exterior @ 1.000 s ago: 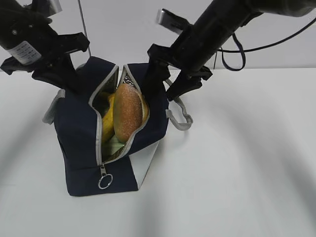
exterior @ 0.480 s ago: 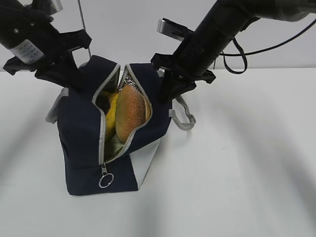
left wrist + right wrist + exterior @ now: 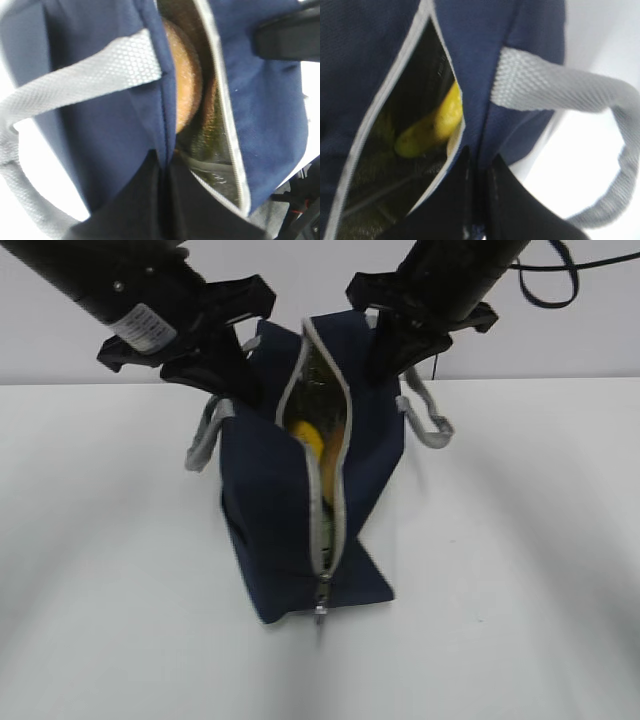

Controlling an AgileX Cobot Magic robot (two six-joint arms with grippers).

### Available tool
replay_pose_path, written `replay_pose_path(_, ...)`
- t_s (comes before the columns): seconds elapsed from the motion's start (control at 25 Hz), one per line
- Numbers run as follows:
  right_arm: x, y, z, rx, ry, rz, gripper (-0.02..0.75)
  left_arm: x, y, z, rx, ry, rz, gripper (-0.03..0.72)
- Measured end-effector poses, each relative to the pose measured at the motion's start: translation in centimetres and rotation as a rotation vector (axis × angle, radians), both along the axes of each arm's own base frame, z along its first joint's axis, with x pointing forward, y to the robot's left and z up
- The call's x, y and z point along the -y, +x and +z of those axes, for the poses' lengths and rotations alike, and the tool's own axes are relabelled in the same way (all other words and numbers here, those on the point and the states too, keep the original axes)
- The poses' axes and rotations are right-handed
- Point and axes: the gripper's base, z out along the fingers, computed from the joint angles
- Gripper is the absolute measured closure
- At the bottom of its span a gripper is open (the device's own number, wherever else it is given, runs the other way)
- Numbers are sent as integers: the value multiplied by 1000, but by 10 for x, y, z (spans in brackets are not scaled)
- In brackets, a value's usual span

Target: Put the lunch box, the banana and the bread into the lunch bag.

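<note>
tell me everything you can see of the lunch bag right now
The lunch bag is navy fabric with a grey zipper edge, grey woven strap handles and a shiny lining. It stands upright on the white table, zipper open in a narrow slit. Banana and bread show inside. The left tool and right tool each pinch one rim.

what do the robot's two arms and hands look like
Both arms are black and tube-shaped. The left arm carries a white label with small print. A black cable loops by the right arm. Each hand, left and right, has flat black fingers.
</note>
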Motion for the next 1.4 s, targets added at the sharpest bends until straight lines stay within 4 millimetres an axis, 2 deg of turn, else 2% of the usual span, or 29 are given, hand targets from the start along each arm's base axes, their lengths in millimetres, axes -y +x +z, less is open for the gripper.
replay_pose_path(0.16, 13, -7, 17, 53, -68, -29, 743, 25, 2, 13, 57, -28, -51, 691)
replay_pose_path(0.32, 17, -8, 20, 69, -100, -34, 744, 37, 10, 9, 55, -36, -68, 691)
replay_pose_path(0.56, 18, 2, 0, 31, -157, -47, 745, 46, 24, -17, 1, -33, -57, 691)
replay_pose_path(0.8, 17, 6, -9, 14, -166, -53, 737, 49, 26, -23, -12, -43, -49, 691)
replay_pose_path(0.88, 17, 6, -9, 13, -162, -53, 684, 48, 27, -23, -5, -32, -50, 676)
replay_pose_path(0.92, 16, 6, -9, 13, -155, -54, 627, 47, 27, -24, 0, -25, -51, 648)
replay_pose_path(1.0, 15, 6, -9, 10, -141, -56, 480, 47, 28, -24, 5, -19, -51, 545)
replay_pose_path(1.12, 14, 6, -8, 5, -130, -58, 344, 47, 26, -24, -13, -11, -62, 332)
replay_pose_path(1.24, 15, 1, 2, 19, -117, -81, 314, 46, 23, -25, -34, 2, -75, 250)
replay_pose_path(1.4, 20, -12, 32, 80, -91, -101, 308, 39, 16, -9, 14, 31, -88, 239)
